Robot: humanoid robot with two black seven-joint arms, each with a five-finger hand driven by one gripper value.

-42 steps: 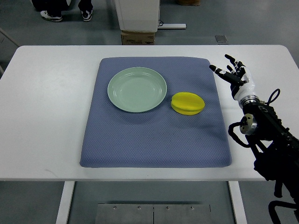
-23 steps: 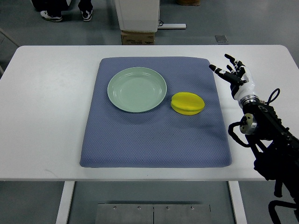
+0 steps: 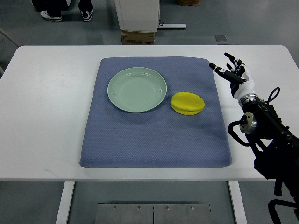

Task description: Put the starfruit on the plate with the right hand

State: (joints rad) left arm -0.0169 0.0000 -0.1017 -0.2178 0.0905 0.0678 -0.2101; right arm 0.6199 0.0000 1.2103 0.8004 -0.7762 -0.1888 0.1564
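Observation:
A yellow starfruit (image 3: 188, 103) lies on the blue mat (image 3: 154, 135), just right of a pale green plate (image 3: 137, 89) that holds nothing. My right hand (image 3: 231, 73) hovers over the white table at the mat's right edge, to the right of and slightly beyond the starfruit. Its fingers are spread and hold nothing. The black forearm runs down toward the lower right corner. No left arm shows.
The white table (image 3: 46, 116) extends around the mat on every side. Beyond the far edge stand a cardboard box (image 3: 138, 37) and a white cabinet base (image 3: 138, 14), with a person's shoes (image 3: 51, 16) on the floor at top left.
My right hand has stayed in place; starfruit and plate have not moved.

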